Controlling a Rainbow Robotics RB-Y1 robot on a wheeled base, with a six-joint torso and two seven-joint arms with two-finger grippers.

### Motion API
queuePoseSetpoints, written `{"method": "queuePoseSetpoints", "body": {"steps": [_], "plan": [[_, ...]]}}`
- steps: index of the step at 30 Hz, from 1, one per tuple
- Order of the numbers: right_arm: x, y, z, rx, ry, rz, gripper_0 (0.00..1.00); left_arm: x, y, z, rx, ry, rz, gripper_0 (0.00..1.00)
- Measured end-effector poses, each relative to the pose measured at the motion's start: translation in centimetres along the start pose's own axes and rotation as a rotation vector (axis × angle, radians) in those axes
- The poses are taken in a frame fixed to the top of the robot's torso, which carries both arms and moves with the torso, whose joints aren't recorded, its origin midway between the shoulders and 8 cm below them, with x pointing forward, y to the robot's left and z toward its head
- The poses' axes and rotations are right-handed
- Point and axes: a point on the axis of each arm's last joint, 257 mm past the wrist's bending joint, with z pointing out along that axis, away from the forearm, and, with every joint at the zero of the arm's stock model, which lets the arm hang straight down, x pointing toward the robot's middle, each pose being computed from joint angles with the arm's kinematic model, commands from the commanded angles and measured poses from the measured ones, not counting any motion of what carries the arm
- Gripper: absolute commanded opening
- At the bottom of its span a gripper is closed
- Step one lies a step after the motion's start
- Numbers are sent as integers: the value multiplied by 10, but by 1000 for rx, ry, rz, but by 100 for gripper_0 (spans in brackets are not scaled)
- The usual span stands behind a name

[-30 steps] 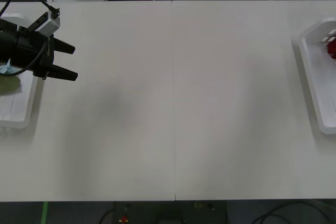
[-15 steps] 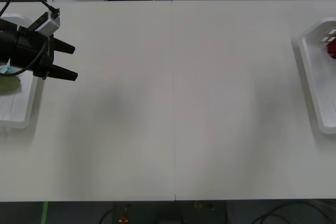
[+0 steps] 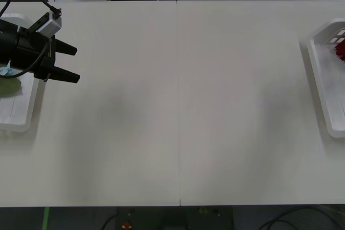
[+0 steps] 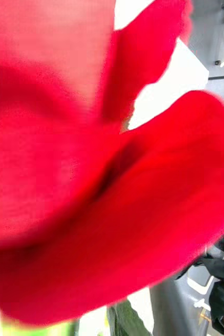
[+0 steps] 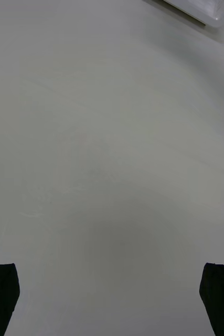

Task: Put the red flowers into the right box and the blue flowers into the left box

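Front view: a wide white counter [image 3: 178, 106] stretches before me, with a thin seam running down its middle. My left gripper [image 3: 69, 63] hovers at the counter's left end, just beside the left box [image 3: 21, 117]. Its two black fingers [image 3: 67, 49] are spread wide apart and point toward the middle of the counter, holding nothing. The left box, a shallow white tray, sits at the counter's left edge, partly covered by my left arm. Inside it lie the blue flowers [image 3: 6, 70], seen as a small pale blue patch beside a large olive-green leaf [image 3: 9, 85].

The right box [image 3: 323, 79], another shallow white tray with a raised rim, sits at the counter's far right edge, well apart from the left box. A bit of the red flowers [image 3: 340, 51] rests inside it, toward the counter's back edge.

Left wrist view: bare counter surface lies below my left gripper [image 5: 112, 296], its black fingertips [image 5: 1, 294] standing at the two corners, wide open and empty. A corner of a white tray [image 5: 206, 10] shows beyond.

Right wrist view: red flowers [image 4: 91, 173] press very close against the camera, with a green leaf [image 4: 125, 317] beneath the petals. I cannot tell whether my right gripper is open or closed.
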Motion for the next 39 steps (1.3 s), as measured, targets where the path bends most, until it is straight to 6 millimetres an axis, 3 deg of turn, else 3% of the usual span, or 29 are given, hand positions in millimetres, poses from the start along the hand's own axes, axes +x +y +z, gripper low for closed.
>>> {"method": "queuePoseSetpoints", "body": {"steps": [5,11,16,23,29,34,39], "plan": [[0,0,0,-10,0,9,94,0,0,0,0,0,0,100],[2,7,-1,-137,-22,-151,98,0,0,0,0,0,0,100],[9,0,-19,-288,11,-86,99,0,0,0,0,0,0,100],[-17,3,-87,-554,-96,-247,99,0,0,0,0,0,-1,100],[-51,32,-154,-731,-282,-337,99,0,0,0,0,0,-1,100],[-50,82,-211,-889,-490,-497,99,0,0,0,0,-1,-1,100],[-24,126,-247,-1015,-566,-552,99,0,0,0,0,-1,-1,100]]}}
